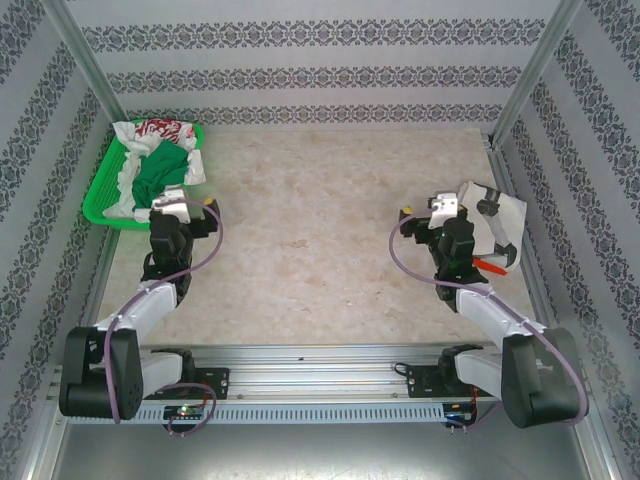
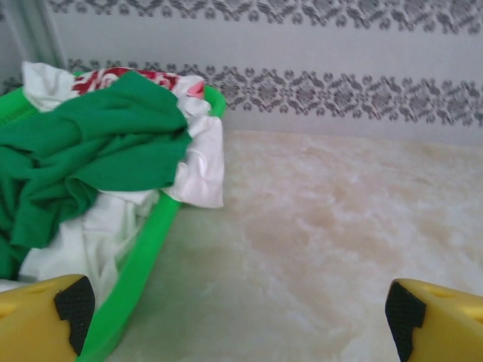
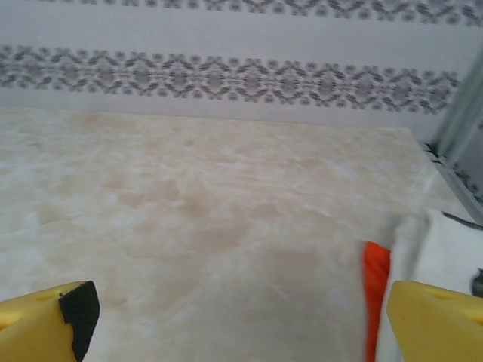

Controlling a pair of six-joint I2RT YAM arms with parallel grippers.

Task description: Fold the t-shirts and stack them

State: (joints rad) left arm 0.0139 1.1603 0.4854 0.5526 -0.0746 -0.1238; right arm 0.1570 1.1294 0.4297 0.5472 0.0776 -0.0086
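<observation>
Left pincer and right pincer both gape empty; best pinch the green t-shirt, heaped in the far-left basket, by one loose edge, lifting clear of the white t-shirts.

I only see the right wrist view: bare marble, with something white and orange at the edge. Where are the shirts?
Observer: Heaped in a green basket at the table's far left corner.
Operator: What's on top?
Observer: A green t-shirt over white t-shirts; the red-printed t-shirt lies at the back.
Operator: Is the left arm holding any?
Observer: No. The left gripper sits at the basket's near edge, jaws open and empty.
</observation>
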